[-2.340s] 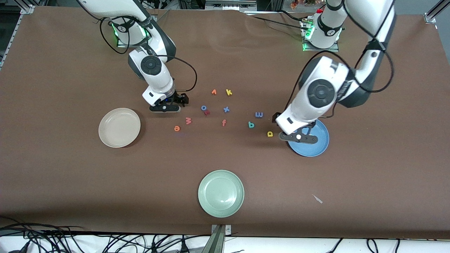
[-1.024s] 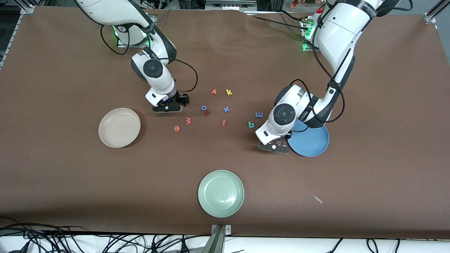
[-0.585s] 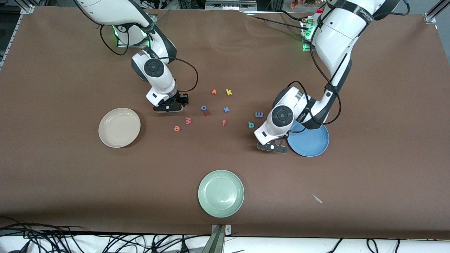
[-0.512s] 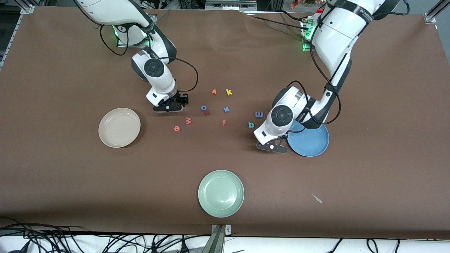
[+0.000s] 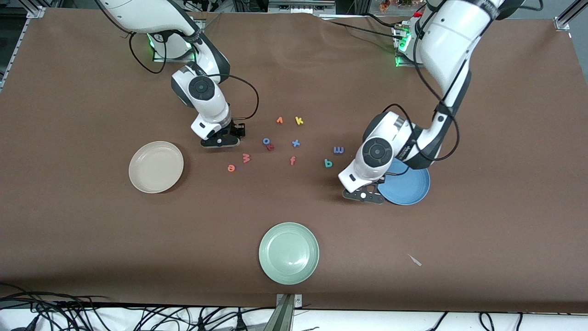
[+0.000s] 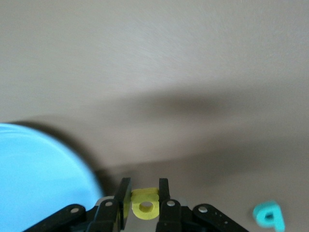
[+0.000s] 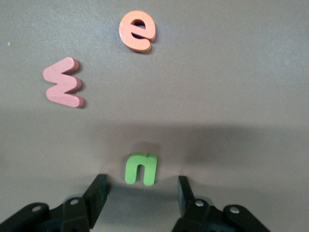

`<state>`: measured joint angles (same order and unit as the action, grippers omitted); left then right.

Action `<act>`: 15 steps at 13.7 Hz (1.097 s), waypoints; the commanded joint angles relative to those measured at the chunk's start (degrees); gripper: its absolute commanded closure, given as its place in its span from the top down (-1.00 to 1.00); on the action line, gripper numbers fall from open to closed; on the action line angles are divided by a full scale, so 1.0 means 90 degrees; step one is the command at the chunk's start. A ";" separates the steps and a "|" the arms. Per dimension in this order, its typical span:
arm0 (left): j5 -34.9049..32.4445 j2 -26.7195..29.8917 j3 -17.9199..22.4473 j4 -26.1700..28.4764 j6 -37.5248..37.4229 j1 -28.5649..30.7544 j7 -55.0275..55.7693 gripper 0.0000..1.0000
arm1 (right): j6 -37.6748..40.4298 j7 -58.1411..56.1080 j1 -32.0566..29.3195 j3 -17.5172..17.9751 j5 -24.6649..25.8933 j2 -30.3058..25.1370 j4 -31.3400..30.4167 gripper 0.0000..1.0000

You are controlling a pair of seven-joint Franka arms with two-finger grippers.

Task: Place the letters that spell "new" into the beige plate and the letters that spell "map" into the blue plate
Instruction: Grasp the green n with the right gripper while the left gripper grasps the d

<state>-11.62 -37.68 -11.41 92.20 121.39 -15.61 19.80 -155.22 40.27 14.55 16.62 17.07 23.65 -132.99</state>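
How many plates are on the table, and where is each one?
3. The beige plate lies toward the right arm's end, the blue plate toward the left arm's end, partly under that arm, and the pale green plate nearest the front camera.

Inspector: Where are the "new" letters?
Clerk: Green n (image 7: 141, 168), pink w (image 5: 246, 158) and orange e (image 5: 231, 168) lie flat, at three o'clock from the empty beige plate (image 5: 156, 167).
Inspector: And "map"?
Clerk: Yellow a (image 6: 145, 203) is pinched aloft beside the blue plate (image 5: 409, 188); teal p (image 5: 328, 162) and blue m (image 5: 338, 150) lie at its ten o'clock.

White arms, black joints, cables
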 commanded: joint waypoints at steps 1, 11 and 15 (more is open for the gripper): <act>-0.0173 0.0485 -0.0041 0.0146 -0.0527 0.0580 -0.1286 -0.74 | -0.0097 0.0125 0.0044 -0.0089 0.0222 0.0165 0.0148 0.36; -0.0271 0.0250 -0.0050 0.0654 -0.0108 0.1285 -0.2024 1.00 | -0.0078 0.0125 0.0044 -0.0099 0.0271 0.0175 0.0187 -0.17; -0.0183 0.0641 -0.0080 0.0566 -0.0547 0.0750 -0.1614 1.00 | -0.0078 0.0116 0.0044 -0.0099 0.0271 0.0165 0.0196 -0.62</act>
<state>-11.67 -34.94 -12.18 96.99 119.34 -5.62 2.19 -155.26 40.27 14.54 16.21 18.23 23.89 -131.74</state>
